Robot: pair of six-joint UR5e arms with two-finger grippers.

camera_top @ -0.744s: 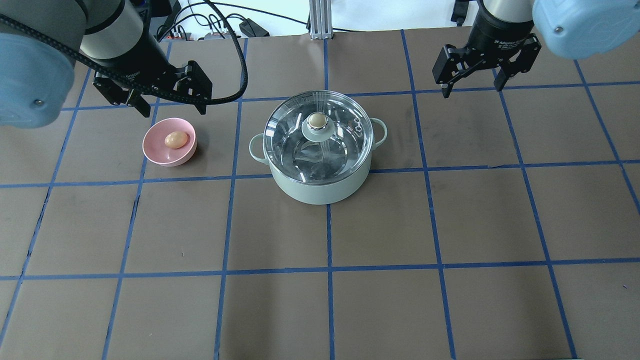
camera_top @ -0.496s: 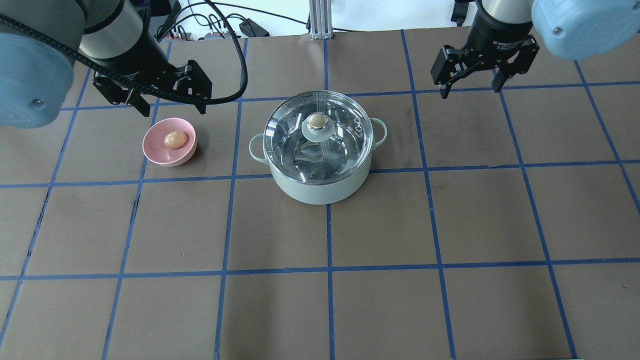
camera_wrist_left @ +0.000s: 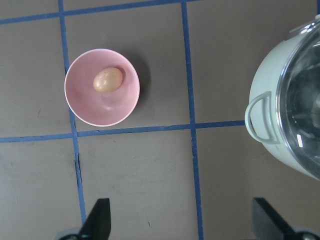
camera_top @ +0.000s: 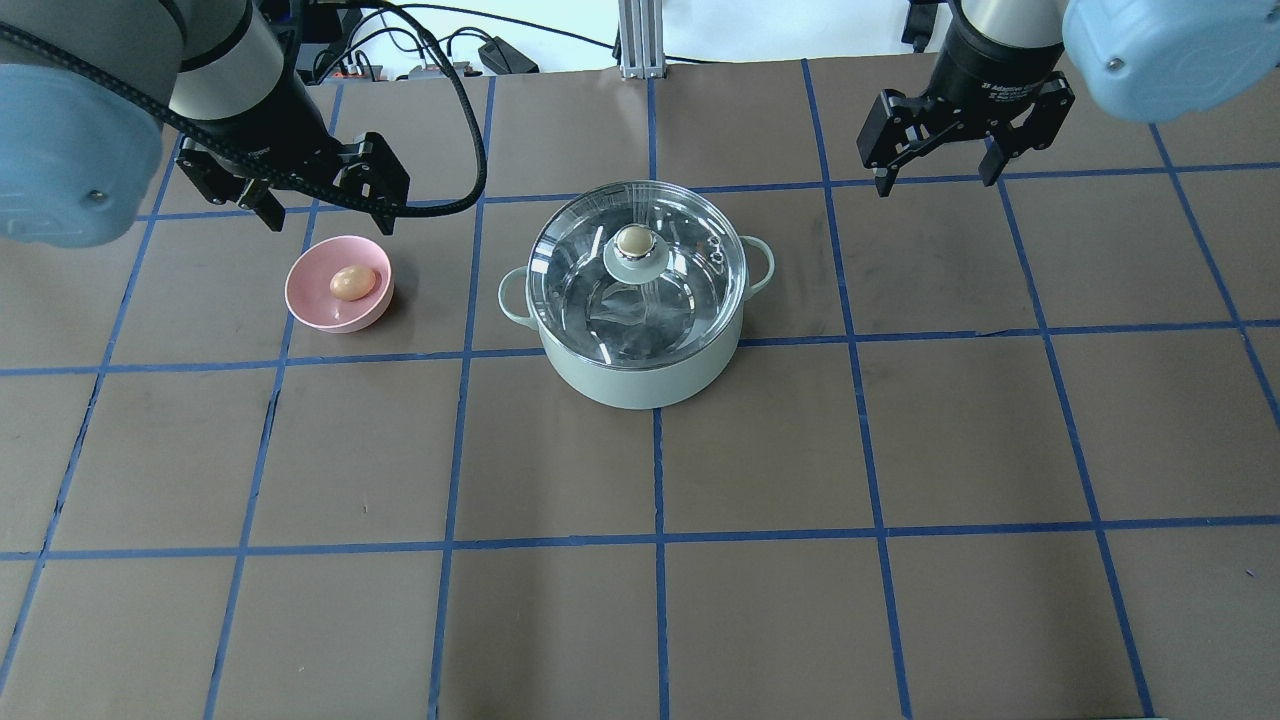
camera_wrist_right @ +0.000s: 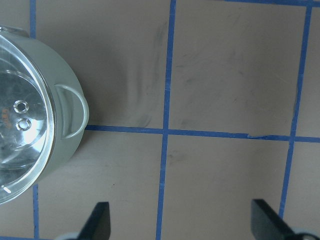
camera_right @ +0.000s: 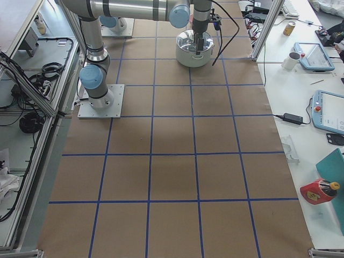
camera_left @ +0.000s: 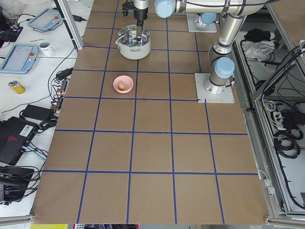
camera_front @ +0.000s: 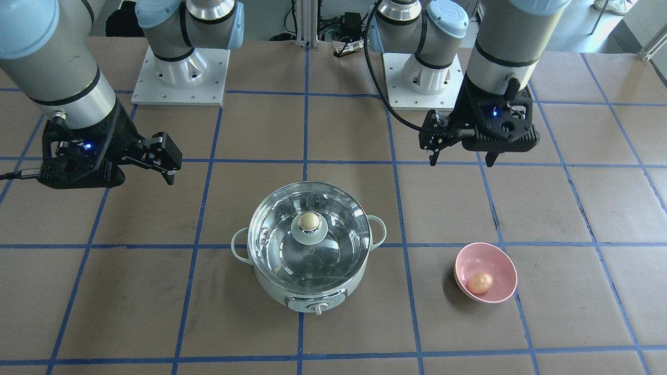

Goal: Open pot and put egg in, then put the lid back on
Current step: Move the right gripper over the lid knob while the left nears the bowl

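The pot (camera_top: 640, 375) sat mid-table, round and pale mint, with a loop handle on each side. Its domed glass lid (camera_top: 690, 250) was still on, and the shiny steel showed through around the beige ball knob (camera_top: 633, 240). The egg (camera_top: 352, 281), smooth and tan-orange, lay in a small glossy pink bowl (camera_top: 310, 300) well to the pot's left, on a matte brown table (camera_top: 800, 450) gridded with blue tape.

Only the front view showed the pot's control knob (camera_front: 315, 308). Only the right wrist view picked out two small holes (camera_wrist_right: 21, 115) in the lid.

The left gripper (camera_top: 333, 222) hung just behind the bowl, its jaws spread and holding nothing. The right gripper (camera_top: 932, 183) hung behind and right of the pot, also spread and empty.

Since half a second before, the left gripper had slid slightly leftward, and the right had barely edged toward the pot. The pot, lid and egg had not moved.
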